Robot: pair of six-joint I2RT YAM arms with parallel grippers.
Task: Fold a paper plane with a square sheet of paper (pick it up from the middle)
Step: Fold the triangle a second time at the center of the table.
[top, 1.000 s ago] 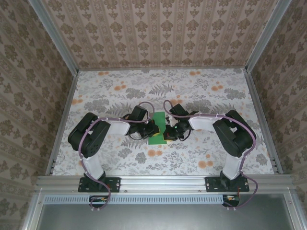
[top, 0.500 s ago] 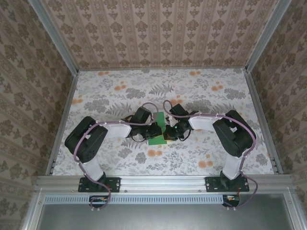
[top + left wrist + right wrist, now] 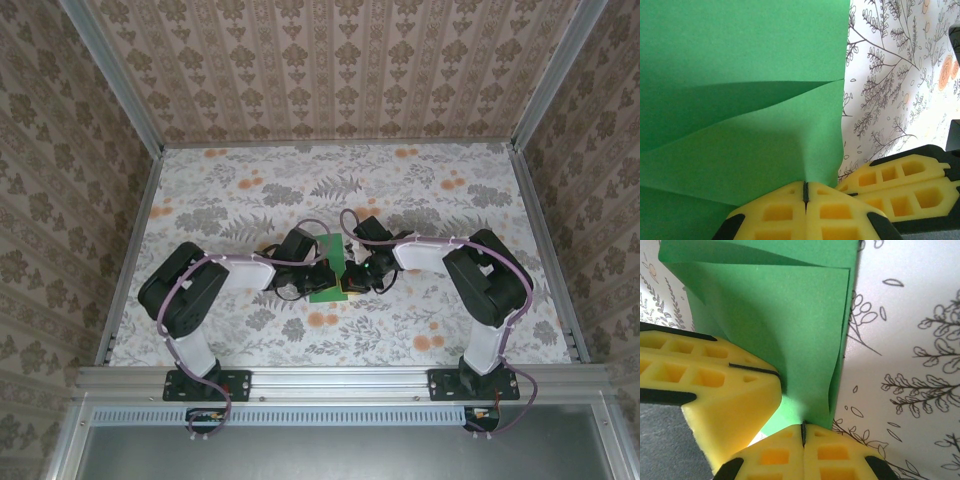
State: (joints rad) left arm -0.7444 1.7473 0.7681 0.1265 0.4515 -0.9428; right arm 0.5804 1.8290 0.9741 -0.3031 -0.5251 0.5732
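At the middle of the flowered bench (image 3: 430, 190), both arms reach in from either side and meet over the green sheet of paper (image 3: 331, 248). From above, the sheet lies as a narrow green strip running away from the bases, half covered by the two wrists.

In close on the left wrist camera, the left fingers (image 3: 780, 212) are pressed tight together. Just a thin dark seam shows between the yellow pads, and the paper's edge runs straight into that seam. That's a pinch on the sheet! The paper is already creased, with one layer lying over another, and the upper layer bows up towards the grip.

Over on the right wrist camera it's the same story. The right fingers (image 3: 832, 452) are clamped shut with the green edge nipped between them. The paper curls up off the bench here, its folded layers showing as a second edge near the top.

The two pairs of fingers sit just beside each other along the same edge of the sheet, almost pad to pad. Whether they touch I cannot tell.
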